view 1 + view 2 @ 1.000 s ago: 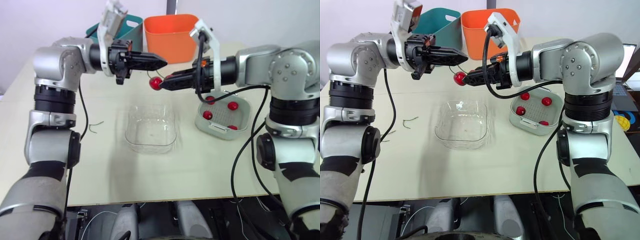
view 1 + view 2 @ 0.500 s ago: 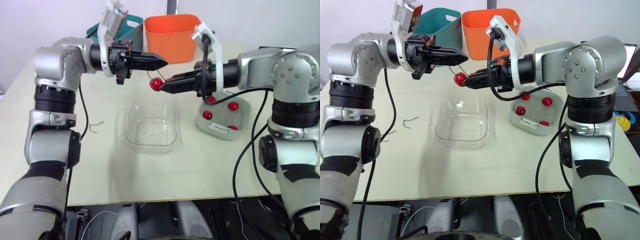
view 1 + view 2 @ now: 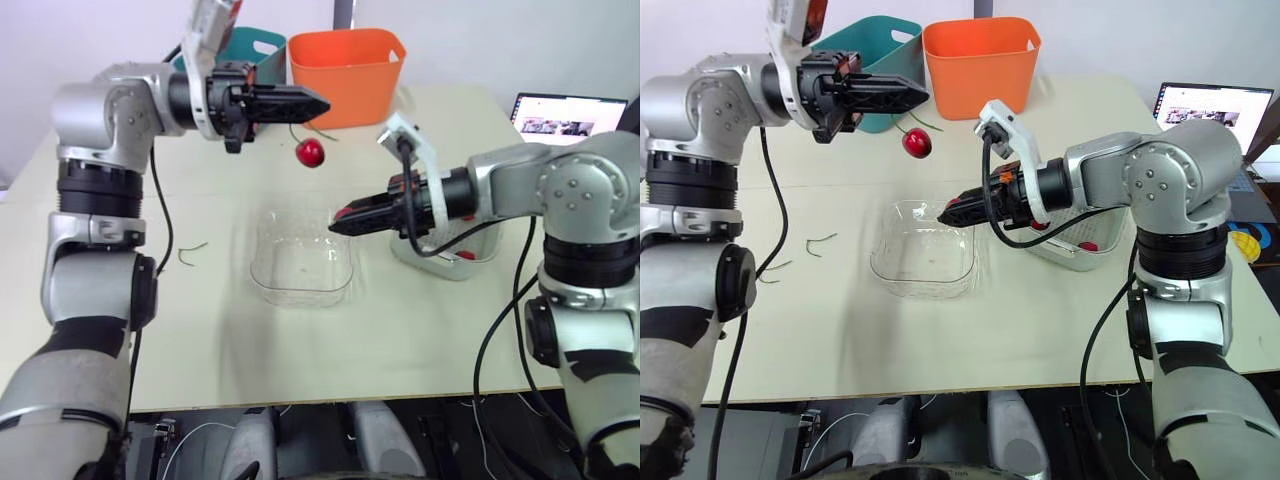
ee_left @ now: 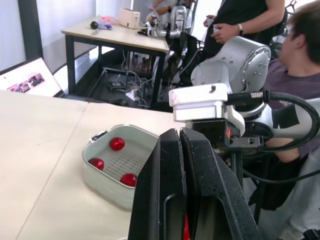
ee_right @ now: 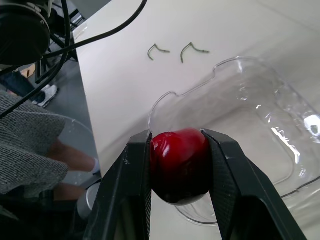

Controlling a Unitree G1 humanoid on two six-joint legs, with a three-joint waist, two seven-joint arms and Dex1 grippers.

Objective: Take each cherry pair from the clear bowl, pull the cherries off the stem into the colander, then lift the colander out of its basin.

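While the left gripper (image 3: 320,103), jaws pinched shut on a thin green stem (image 3: 299,130), dangled a glossy red cherry (image 3: 310,153), the right gripper (image 3: 337,221) clamped a second round red cherry (image 5: 179,165) over the clear plastic bowl (image 3: 300,292).

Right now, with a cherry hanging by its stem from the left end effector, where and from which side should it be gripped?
Grip the hanging cherry across its middle, level from the robot's right. The stem runs up into the shut left end effector, so the top is taken; the sides hang free. The right end effector should likely drop its cherry first.
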